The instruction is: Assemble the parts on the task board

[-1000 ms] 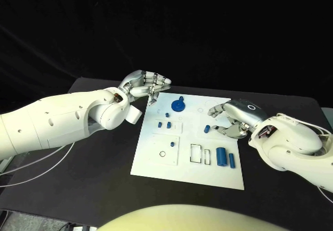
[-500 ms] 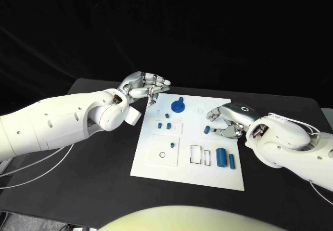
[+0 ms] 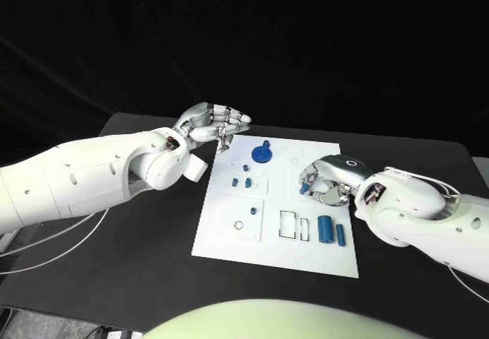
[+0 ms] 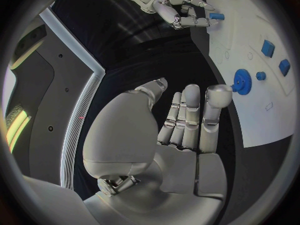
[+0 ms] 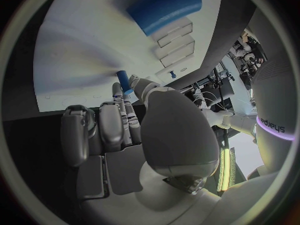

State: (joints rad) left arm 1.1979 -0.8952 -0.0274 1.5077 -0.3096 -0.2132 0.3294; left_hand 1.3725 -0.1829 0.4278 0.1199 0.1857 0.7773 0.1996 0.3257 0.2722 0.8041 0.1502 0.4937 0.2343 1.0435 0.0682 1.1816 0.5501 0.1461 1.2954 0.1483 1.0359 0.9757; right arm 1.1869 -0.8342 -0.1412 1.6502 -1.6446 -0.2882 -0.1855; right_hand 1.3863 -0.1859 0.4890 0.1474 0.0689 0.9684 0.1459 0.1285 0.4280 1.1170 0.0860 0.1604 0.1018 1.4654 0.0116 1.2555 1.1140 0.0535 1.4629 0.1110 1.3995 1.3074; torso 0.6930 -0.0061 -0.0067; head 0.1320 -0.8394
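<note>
Head view: the small blue peg (image 3: 304,188), standing on the task board (image 3: 265,244) at about three o'clock of its middle, is now being pinched by the right hand (image 3: 331,180), which has been closing in, so lifting looks next, while the left hand (image 3: 214,123) is being kept curled, empty, at eleven o'clock.

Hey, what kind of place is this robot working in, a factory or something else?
Probably a lab or demo bench rather than a factory: a black table against a dark backdrop, a white task board with small blue parts, and the right hand at one of them.
</note>
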